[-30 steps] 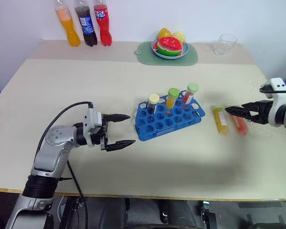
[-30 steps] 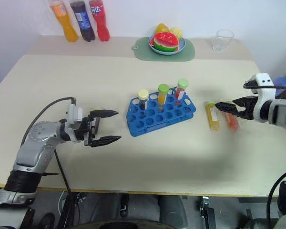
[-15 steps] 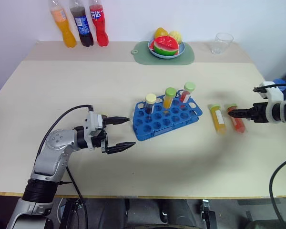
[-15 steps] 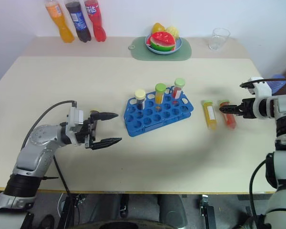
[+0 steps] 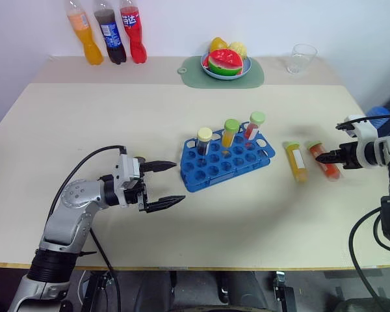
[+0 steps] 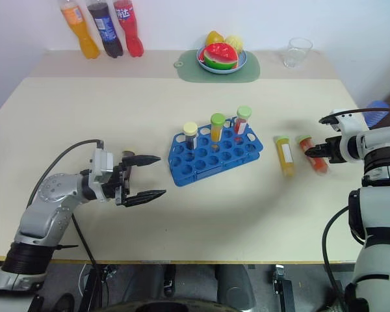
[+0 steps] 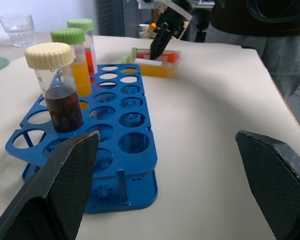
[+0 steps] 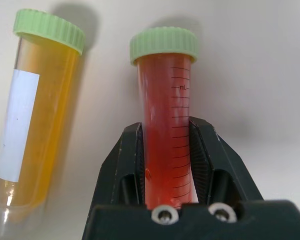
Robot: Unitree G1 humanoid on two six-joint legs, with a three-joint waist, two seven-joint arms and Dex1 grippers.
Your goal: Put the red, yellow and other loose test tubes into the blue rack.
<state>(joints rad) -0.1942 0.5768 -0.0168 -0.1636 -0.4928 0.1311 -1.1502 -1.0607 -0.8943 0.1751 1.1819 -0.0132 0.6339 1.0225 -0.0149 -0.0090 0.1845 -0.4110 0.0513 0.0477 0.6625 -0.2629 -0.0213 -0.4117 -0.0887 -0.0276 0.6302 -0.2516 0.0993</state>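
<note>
While right gripper clamps red tube mid-body at frame right, smooth plastic likely light, slippery; left gripper gapes wide, empty, lower left.

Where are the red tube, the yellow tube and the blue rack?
red tube (image 8: 167, 110): right wrist view, on its glass body above the black fingers.
yellow tube (image 5: 298, 162): left eye view, on its white label.
blue rack (image 5: 211, 174): left eye view, on its top plate between holes.
</note>
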